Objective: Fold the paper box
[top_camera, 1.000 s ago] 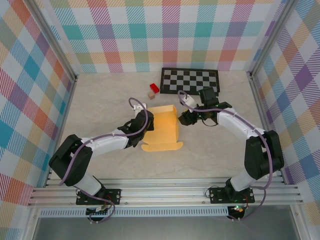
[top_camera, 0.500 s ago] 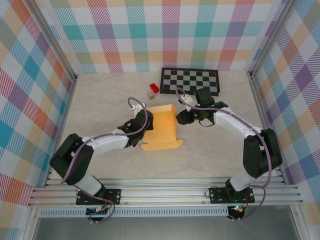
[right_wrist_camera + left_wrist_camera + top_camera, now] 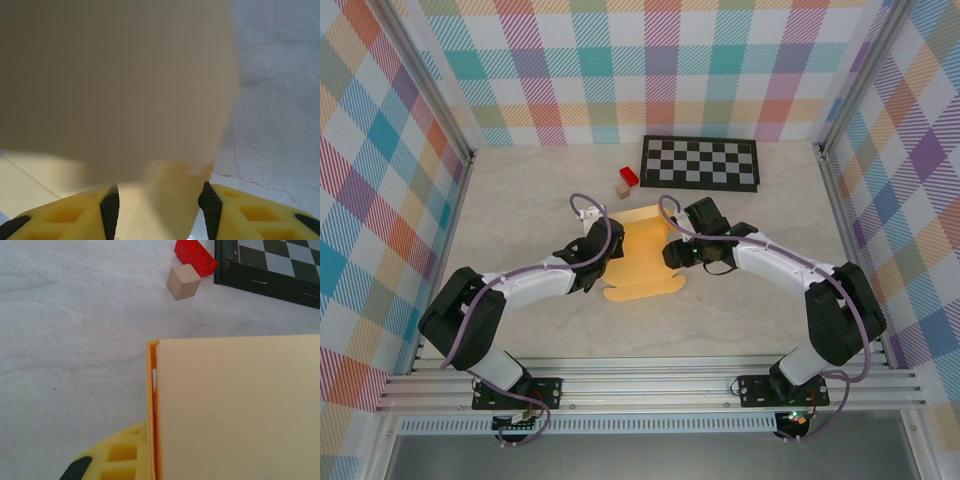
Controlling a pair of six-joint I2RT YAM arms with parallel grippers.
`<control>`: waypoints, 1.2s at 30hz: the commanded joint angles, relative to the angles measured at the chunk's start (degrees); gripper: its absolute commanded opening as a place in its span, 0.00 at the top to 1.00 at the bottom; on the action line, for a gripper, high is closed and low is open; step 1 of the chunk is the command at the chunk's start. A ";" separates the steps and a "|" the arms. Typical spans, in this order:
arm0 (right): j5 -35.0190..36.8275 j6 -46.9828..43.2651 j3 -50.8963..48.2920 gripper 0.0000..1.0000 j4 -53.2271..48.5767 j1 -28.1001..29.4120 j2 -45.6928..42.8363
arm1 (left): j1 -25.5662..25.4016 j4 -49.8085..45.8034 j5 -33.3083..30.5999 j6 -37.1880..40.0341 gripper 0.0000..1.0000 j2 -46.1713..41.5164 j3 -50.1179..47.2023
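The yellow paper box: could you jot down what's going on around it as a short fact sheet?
Main item: paper box, partly folded, lying on the table
Left side: left gripper at its left wall, one finger against the card, the other hidden
Right side: right gripper open, a flap between its fingers
Behind: red block, tan block, checkerboard mat, all apart from the box

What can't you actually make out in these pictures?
- Left wrist view: the paper box hides most of the left claw; grip unclear.
- Right wrist view: paper box blurred, too close; whether the right claw pinches it is unclear.
- Top view: both claws too small to judge.
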 commanded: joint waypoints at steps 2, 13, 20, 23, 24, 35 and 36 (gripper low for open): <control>-3.14 6.05 -2.41 0.52 2.84 -3.54 -0.71 | 1.07 0.01 -1.08 -0.91 1.00 -4.64 -0.33; -23.04 16.57 -9.63 0.90 20.94 -8.28 -0.35 | 2.27 5.32 1.14 -1.90 1.00 -7.12 -3.53; -34.19 20.06 -10.60 0.90 27.81 -10.12 2.53 | 2.53 15.95 5.09 -0.03 1.00 -9.29 -8.09; -35.58 21.95 -13.06 0.91 32.32 -11.08 2.90 | 2.77 19.50 6.07 -0.42 1.00 -10.18 -10.10; -35.54 22.37 -13.71 0.91 32.67 -11.68 2.96 | 2.88 20.67 6.28 -0.76 1.00 -10.61 -10.91; -28.30 17.69 -10.75 0.77 21.74 -13.78 0.54 | 3.52 23.88 11.45 -1.21 1.00 -11.03 -12.02; -26.67 16.70 -10.16 0.75 20.07 -13.77 -0.09 | 3.52 23.47 11.80 -1.15 1.00 -10.87 -11.71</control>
